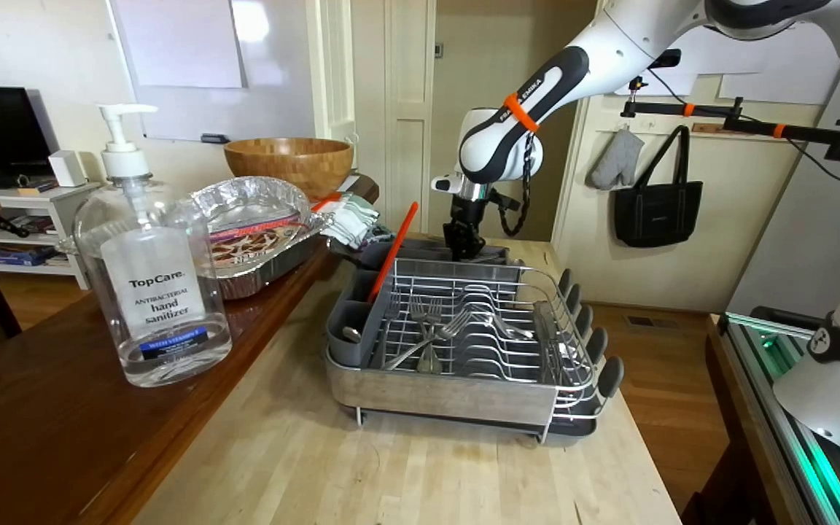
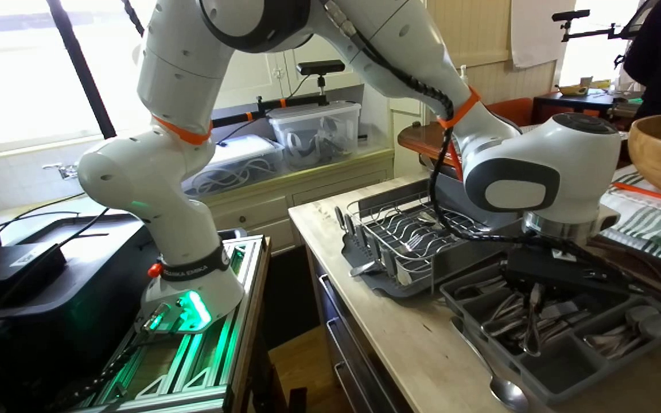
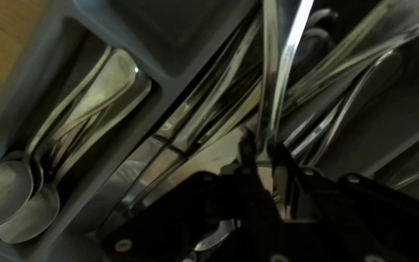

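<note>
Cutlery point(image 3: 270, 72), silvery and glossy with bright edges, is gripped in the end effector point(image 3: 266, 154), closed narrow around it; whether it is one flared handle or two close together cannot be told. In the wrist view its long axis runs from the grip toward 12 o'clock; in an exterior view it points to 6 o'clock over one grey tray point(image 2: 560, 361). The tray holds at least three spoons point(image 3: 4, 196), bowls toward 7 o'clock in the wrist view, and at least two knives point(image 3: 136, 171). In an exterior view one long spoon point(image 2: 508, 393) lies on the tabletop point(image 2: 399, 321) at the tray's 8 o'clock, handle toward 11 o'clock, and one dish rack point(image 2: 459, 258) stands toward the tray's 10 o'clock.
</note>
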### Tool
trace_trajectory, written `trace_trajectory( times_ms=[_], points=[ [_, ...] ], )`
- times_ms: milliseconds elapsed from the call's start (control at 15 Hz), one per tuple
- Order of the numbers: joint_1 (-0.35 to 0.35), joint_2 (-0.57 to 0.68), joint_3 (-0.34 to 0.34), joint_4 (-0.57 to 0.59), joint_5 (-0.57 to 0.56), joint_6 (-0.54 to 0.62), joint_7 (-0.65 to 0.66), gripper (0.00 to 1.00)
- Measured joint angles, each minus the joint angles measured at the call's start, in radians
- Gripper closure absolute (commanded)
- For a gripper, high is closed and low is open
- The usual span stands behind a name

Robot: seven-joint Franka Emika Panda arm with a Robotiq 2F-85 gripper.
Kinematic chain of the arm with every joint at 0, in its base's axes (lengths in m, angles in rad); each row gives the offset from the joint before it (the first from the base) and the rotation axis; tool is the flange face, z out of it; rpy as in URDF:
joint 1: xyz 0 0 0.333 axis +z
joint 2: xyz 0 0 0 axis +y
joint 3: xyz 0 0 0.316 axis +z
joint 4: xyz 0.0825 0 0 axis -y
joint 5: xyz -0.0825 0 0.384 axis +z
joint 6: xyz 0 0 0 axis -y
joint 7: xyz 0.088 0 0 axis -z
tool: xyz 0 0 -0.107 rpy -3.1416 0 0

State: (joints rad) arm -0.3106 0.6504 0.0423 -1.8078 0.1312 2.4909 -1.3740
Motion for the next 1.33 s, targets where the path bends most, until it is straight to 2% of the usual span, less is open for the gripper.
trace_trajectory(
  times_ms=[267,667,1067,1333],
  points=[
    [0.026,0.000,-0.019,0.004,-0.029,0.000,0.055,0.96],
    [0.053,-0.050,-0.056,0.007,-0.047,-0.007,0.244,0.96],
    [0.036,-0.101,-0.088,0.018,-0.046,-0.169,0.418,0.96],
    [0.029,-0.080,-0.093,0.021,-0.040,-0.178,0.537,0.96]
  ],
)
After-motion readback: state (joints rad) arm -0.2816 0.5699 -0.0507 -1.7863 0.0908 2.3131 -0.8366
